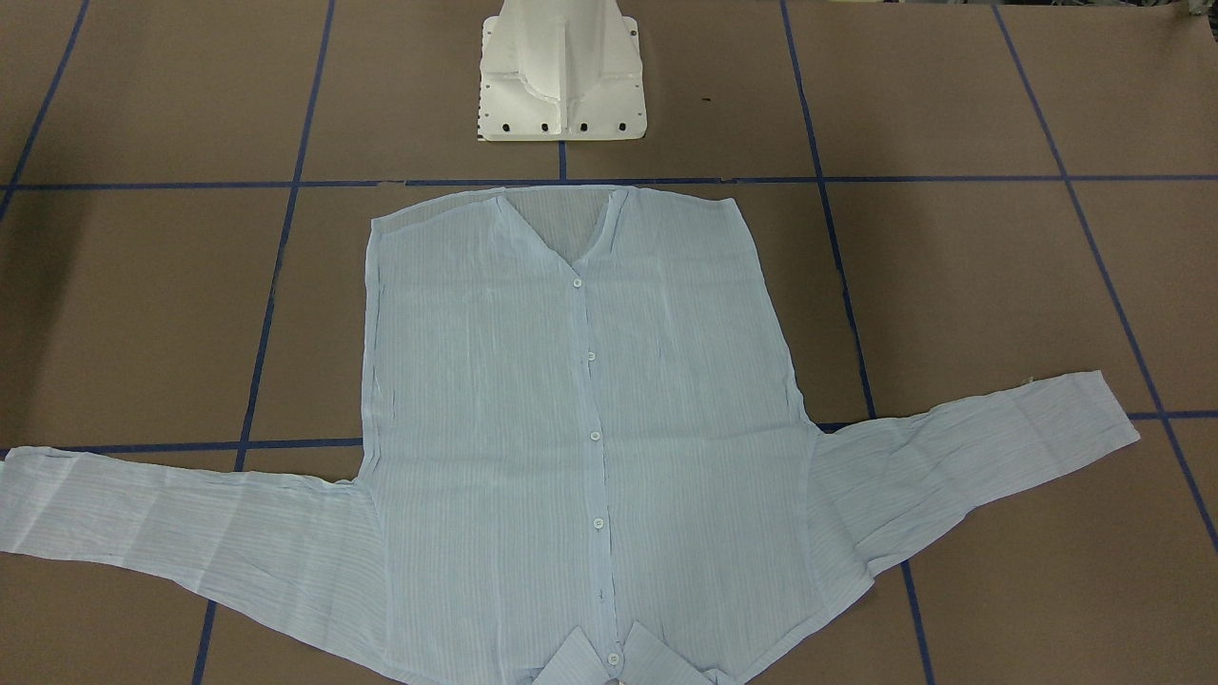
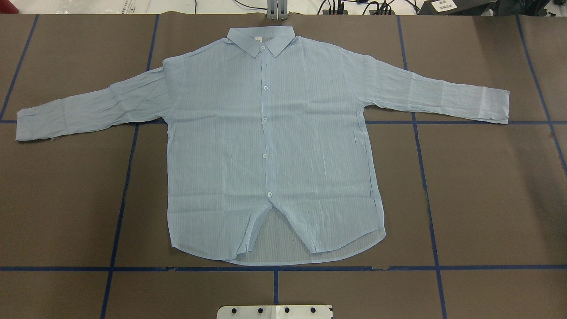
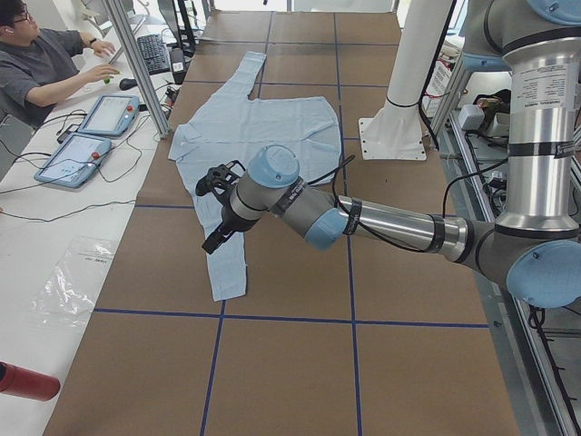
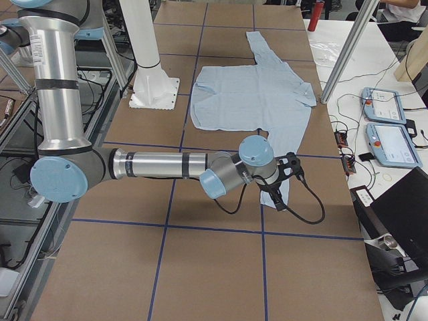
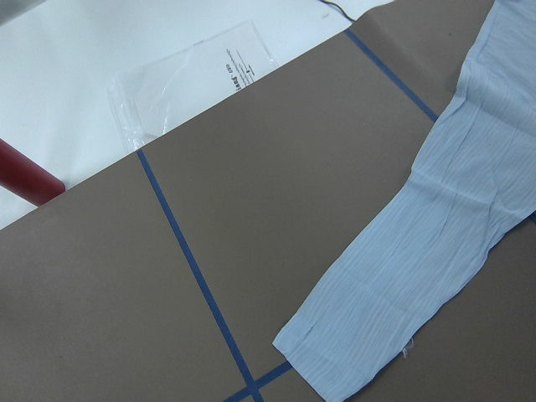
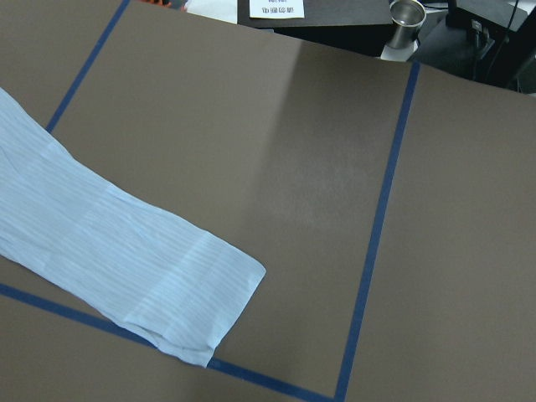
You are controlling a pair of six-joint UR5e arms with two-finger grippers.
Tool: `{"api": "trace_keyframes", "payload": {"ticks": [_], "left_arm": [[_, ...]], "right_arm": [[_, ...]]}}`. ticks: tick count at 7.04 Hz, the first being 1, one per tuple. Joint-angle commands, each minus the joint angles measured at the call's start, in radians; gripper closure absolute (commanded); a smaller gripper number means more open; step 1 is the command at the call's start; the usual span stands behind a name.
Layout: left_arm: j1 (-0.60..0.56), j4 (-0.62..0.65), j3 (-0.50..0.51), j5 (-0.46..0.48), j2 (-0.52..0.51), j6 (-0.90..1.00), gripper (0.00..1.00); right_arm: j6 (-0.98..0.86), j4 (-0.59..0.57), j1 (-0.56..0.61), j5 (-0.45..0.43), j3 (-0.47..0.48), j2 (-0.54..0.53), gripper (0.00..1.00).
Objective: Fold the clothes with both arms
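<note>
Overhead exterior: 1 shirt (image 2: 266, 146) lies flat and front up on the brown table (image 2: 487, 199). Its collar (image 2: 261, 39) is at the far edge and its hem is towards the robot. 2 sleeves are spread out sideways. 5 white buttons (image 2: 266, 87) show clearly in this view.

Side views: 2 arms. Left arm (image 3: 390, 227) holds the left gripper (image 3: 216, 243) above the sleeve on that side. Right arm (image 4: 160, 164) holds the right gripper (image 4: 279, 204) above the other sleeve. Cannot tell whether either claw is released or clenched. Neither is seen touching the cloth.
</note>
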Motion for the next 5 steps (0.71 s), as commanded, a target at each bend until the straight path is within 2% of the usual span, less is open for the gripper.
{"api": "trace_keyframes", "payload": {"ticks": [1, 2, 3, 4, 5], "left_arm": [[0.0, -0.015, -0.004, -0.002, 0.009, -0.006, 0.0], [-0.001, -0.015, -0.007, -0.002, 0.011, -0.005, 0.0], [-0.001, -0.015, -0.007, -0.002, 0.011, -0.005, 0.0], [-0.001, -0.015, -0.009, -0.002, 0.011, -0.005, 0.0], [-0.001, -0.015, -0.009, -0.002, 0.011, -0.003, 0.0]], "right_arm": [[0.288, 0.127, -0.158, -0.077, -0.128, 0.125, 0.0], [0.485, 0.274, -0.273, -0.21, -0.172, 0.128, 0.0], [0.595, 0.42, -0.326, -0.242, -0.256, 0.129, 0.01], [0.634, 0.496, -0.331, -0.24, -0.312, 0.119, 0.04], [0.687, 0.498, -0.332, -0.24, -0.312, 0.093, 0.14]]}}
